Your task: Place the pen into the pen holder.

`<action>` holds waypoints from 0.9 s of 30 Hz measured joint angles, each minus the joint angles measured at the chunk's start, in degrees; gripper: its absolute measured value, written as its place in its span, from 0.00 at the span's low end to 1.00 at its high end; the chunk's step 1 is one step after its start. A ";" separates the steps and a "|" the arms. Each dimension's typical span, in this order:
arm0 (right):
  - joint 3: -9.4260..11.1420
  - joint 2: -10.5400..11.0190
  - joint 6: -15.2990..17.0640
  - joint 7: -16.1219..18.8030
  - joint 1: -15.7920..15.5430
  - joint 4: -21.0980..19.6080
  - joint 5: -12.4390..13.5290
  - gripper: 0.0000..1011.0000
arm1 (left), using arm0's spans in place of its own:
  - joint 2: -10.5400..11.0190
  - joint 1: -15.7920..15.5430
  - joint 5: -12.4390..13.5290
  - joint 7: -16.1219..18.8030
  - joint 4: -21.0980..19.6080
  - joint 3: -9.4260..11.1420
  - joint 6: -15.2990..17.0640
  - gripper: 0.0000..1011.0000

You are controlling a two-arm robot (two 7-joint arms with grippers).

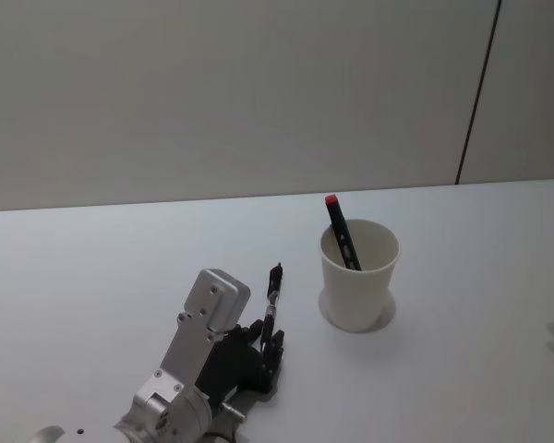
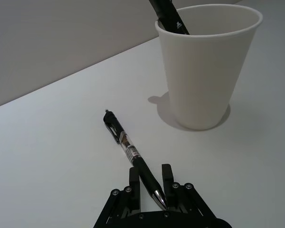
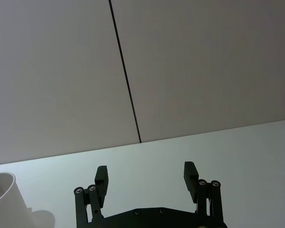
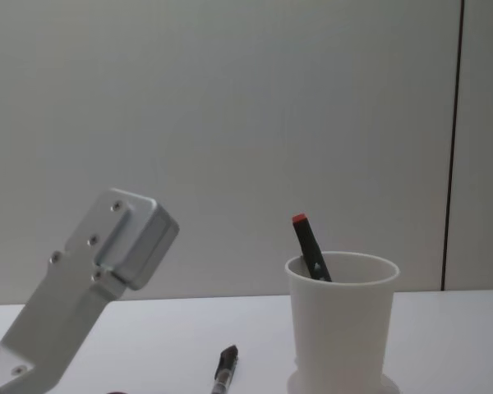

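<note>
Left gripper (image 2: 150, 170) sits low over the table (image 1: 92, 277). We find its two fingers (image 2: 134, 179) released, one on each side of the pen (image 2: 128, 147). In the left wrist view we see a narrow gap between each pad and the barrel, so nothing is clamped. We read the pen as lying flat on the table. Its metal tip rests between the fingers, close to the gripper body, and its clip end points away from the gripper. The barrel is black, with a clear section that carries a printed label.

We locate the pen holder (image 1: 358, 277), a white paper cup, standing upright on the table. It is to the right of the pen and a little farther from the robot. Pen and cup are near each other but do not touch. A second pen (image 1: 340, 231), black with a red end, stands in the cup. It leans, and its red end is above the rolled rim.

In the chest view we see the silver link of the left arm (image 4: 90, 271) rising at the lower left.

Right gripper (image 3: 146, 167) is over the table on the cup's right side, well apart from the pen. Its fingers are spread wide and hold nothing. Behind the table we note a pale wall with one dark vertical seam (image 1: 480, 92).
</note>
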 joint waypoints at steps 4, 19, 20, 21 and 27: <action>0.00 0.00 0.00 0.00 0.00 0.00 0.00 0.99 | 0.00 0.00 0.00 0.00 0.00 0.00 0.00 0.26; 0.00 0.00 0.00 0.00 0.00 0.00 0.00 0.99 | 0.00 0.00 0.00 0.01 0.00 0.00 0.01 0.17; 0.00 0.00 0.00 0.00 0.00 0.00 0.00 0.99 | 0.00 0.00 0.00 0.01 0.00 0.00 0.01 0.16; 0.00 0.00 0.00 0.00 0.00 0.00 0.00 0.99 | 0.01 0.00 -0.01 0.01 0.00 0.00 0.01 0.16; 0.00 0.00 0.00 0.00 0.00 0.00 0.00 0.99 | 0.00 0.00 0.00 0.00 0.00 0.00 0.01 0.13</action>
